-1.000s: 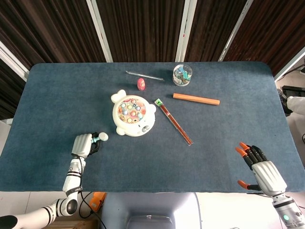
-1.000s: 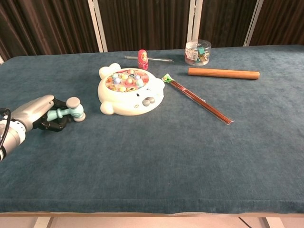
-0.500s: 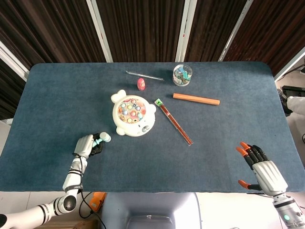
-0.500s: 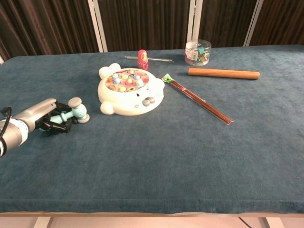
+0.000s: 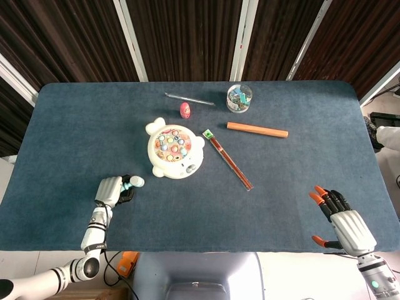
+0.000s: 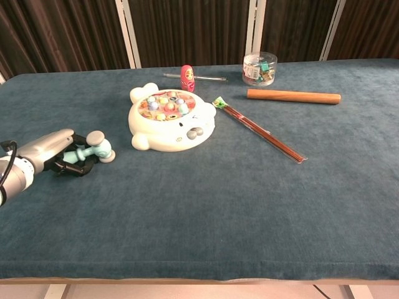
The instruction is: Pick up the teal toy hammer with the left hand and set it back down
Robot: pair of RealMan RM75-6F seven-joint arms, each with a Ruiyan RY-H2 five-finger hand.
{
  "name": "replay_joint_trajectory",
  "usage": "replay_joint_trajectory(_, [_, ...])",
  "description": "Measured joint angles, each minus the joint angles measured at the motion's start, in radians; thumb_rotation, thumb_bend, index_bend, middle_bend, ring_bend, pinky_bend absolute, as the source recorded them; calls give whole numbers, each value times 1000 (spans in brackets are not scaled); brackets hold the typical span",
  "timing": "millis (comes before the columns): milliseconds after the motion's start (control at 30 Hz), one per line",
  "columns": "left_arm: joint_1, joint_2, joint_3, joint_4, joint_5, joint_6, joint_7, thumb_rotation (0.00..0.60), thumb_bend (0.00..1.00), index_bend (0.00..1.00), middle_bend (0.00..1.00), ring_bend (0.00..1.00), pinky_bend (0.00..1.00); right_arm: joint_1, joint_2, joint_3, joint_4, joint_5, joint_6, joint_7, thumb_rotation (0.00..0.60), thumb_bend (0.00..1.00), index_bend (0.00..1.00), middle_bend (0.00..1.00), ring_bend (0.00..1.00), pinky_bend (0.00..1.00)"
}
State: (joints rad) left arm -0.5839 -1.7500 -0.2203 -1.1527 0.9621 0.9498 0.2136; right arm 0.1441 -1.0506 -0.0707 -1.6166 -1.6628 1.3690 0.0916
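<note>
Left hand (image 6: 53, 151), silver-backed with black fingers, lies low at the near left of the dark blue felt-covered table (image 6: 206, 205), its fingers curled around the handle of the teal toy hammer (image 6: 93, 150); the head view shows the same hand (image 5: 110, 190) with the hammer (image 5: 130, 182) poking out toward the middle of the table. That small plastic hammer has a pale grey drum-shaped head that sticks out past the fingertips and sits at or just above the cloth; whether it touches the surface cannot be told. Just beyond the hammer head stands a cream-white bear-shaped toy game board (image 6: 171, 120) with coloured pegs on top, near but apart from it. Behind the board a small pink nesting doll (image 6: 187, 78) stands upright, with a thin clear rod (image 6: 202, 78) lying beside it. To the right of the board a long packet of reddish-brown chopsticks (image 6: 259, 130) lies on a diagonal, and further back a plain wooden rolling dowel (image 6: 293, 96) rests flat near a round clear plastic tub (image 6: 260, 68) filled with small coloured pieces. Right hand (image 5: 340, 217), silver with black fingers and orange tips, sits at the near right edge in the head view, fingers spread and holding nothing, well apart from everything else.
</note>
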Motion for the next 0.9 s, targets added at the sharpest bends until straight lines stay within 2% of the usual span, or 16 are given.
replay_joint_trajectory(400, [-18,7,-29,0,-84,-53,32,509,415,310,78,0,0,3,2,-3,0,-3,-5,3,600,273,0,0,0,0])
replay_joint_trajectory(900, [-23,8,-21,18,-60,-26,41,501,403,295,0,0,0,4,5,-6,-1,-8,-3,7,600,273,0,0,0,0])
